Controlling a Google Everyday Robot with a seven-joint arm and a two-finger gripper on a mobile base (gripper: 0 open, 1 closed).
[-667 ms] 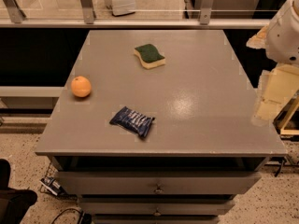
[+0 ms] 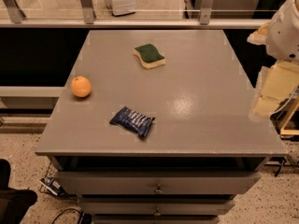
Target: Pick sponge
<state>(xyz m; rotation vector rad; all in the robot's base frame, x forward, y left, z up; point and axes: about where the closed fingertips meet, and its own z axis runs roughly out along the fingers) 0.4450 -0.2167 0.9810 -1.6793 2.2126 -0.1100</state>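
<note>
Nothing moved: gripper (image 2: 268, 101) stays beside grey table (image 2: 205, 78), sponge (image 2: 149, 56) well apart.

The one camera looks steeply down across the worktop (image 2: 201, 73) from its front side, fairly near; the claw (image 2: 267, 99) hangs at the right edge.

1. Sponge (image 2: 149, 55) lies on table (image 2: 210, 78), far half, approx. on ctr line.
2. Fruit (image 2: 81, 86) sits on table nr left edge, fwd-left of sponge, well apart from it.
3. Snack packet (image 2: 132, 121) lies nr front edge, left of ctr, fwd-right of fruit, well in front of sponge.
4. Gripper (image 2: 267, 99) hangs at table's right edge, right of all 3 items, well apart from sponge; arm (image 2: 285, 27) above and behind it.
5. Drawers (image 2: 159, 183) sit under tabletop, at front.
6. Railing (image 2: 140, 22) runs behind table's far edge.
</note>
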